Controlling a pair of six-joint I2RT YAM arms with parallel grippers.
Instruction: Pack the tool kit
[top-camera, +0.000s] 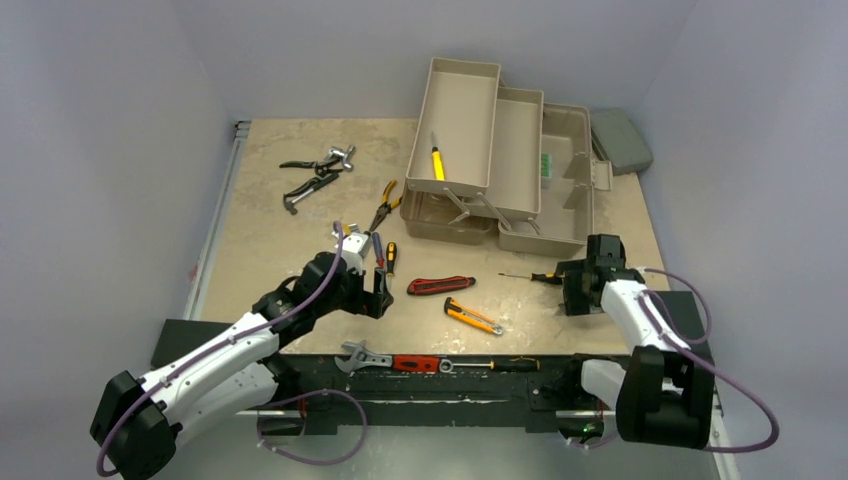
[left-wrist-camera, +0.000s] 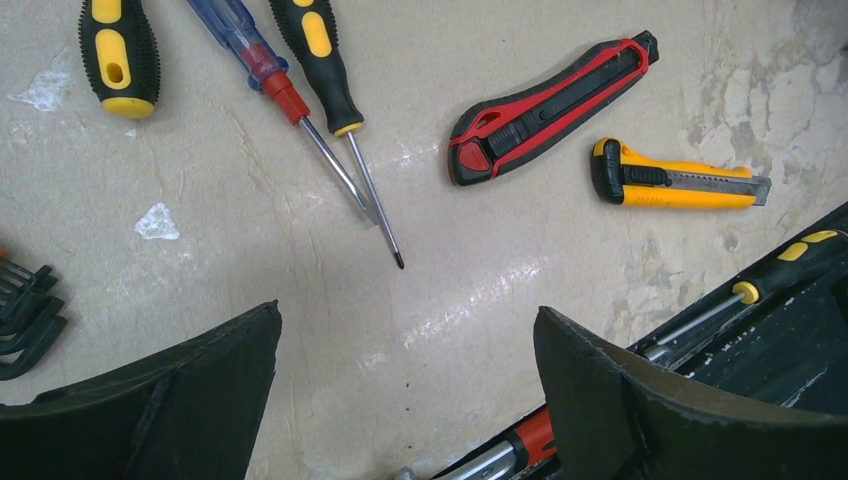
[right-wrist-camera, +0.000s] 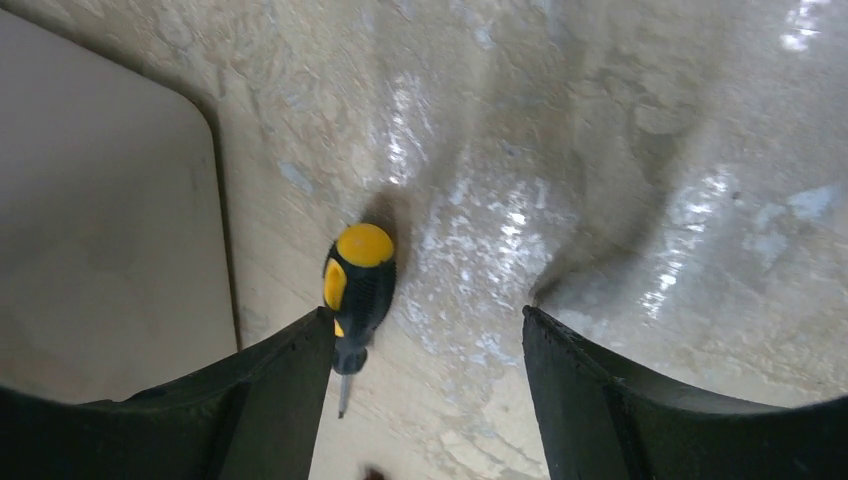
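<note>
While the right pincer (right-wrist-camera: 428, 315) gapes, the screwdriver (right-wrist-camera: 360, 275) lies inside it, against one finger. The left pincer (left-wrist-camera: 407, 308) is open too.

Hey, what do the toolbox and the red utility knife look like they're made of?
Toolbox: probably plastic, matte beige, judging by its uniform colour and rounded moulded corners. Red utility knife: hard red plastic shell with a slight sheen, black inserts possibly rubber.

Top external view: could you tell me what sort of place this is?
Probably a robotics lab test cell, not a real workshop: plain white walls box in a beige table, two robot arms stand at its black front rail, and an open toolbox sits on it.
</note>
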